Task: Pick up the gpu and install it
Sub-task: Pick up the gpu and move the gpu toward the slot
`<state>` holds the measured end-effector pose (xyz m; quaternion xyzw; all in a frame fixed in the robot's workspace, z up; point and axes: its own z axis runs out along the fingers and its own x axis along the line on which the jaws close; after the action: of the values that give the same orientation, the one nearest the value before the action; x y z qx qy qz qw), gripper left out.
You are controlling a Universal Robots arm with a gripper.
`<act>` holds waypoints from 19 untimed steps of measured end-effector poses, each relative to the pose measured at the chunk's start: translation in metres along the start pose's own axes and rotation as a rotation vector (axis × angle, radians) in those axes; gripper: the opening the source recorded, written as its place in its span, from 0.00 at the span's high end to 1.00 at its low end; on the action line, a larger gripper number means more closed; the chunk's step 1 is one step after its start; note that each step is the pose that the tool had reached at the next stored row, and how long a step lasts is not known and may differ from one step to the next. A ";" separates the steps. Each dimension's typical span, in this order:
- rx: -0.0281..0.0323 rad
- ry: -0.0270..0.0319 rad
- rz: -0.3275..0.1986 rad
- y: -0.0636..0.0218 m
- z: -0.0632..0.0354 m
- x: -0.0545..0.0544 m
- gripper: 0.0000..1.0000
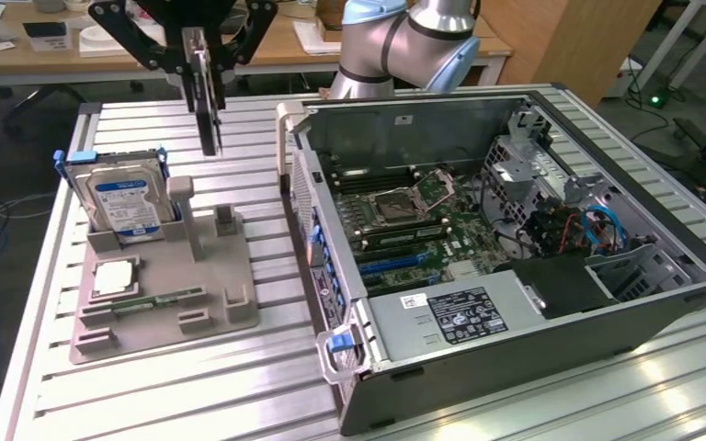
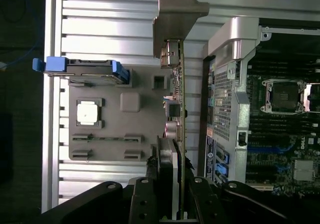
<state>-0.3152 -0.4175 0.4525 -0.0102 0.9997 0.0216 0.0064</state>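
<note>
One card concerns us, and we reach it by going across the exterior view from its left. First stands the hard drive point(image 1: 122, 197), upright in the grey fixture tray point(image 1: 212, 322). Its blue-and-white label is too small for us to read. A processor chip point(image 1: 115, 276) and a memory stick point(image 1: 163, 299) lie on the same tray.

Just past them the gpu point(image 1: 210, 106) hangs edge-on above the table point(image 1: 144, 395), off the tray. The gripper point(image 1: 206, 60) pinches its upper part between both fingers. We judge the pick-up done and the carry toward the case in hand.

To the exterior view's right is the open computer case point(image 1: 513, 377), with its motherboard point(image 1: 451, 230) exposed. Installing would call for lining the card's lower edge up with an expansion slot, probably one of the blue slots point(image 1: 390, 264). The power supply sticker point(image 1: 461, 312) carries print we cannot make out.
</note>
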 end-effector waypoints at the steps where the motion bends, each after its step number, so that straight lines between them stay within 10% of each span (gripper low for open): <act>1: 0.0000 0.0000 0.000 0.0000 -0.0010 0.000 0.72; 19: 0.0000 0.0001 0.000 -0.0004 -0.0009 -0.022 0.72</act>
<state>-0.2928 -0.4175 0.4537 -0.0102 0.9997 0.0216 0.0064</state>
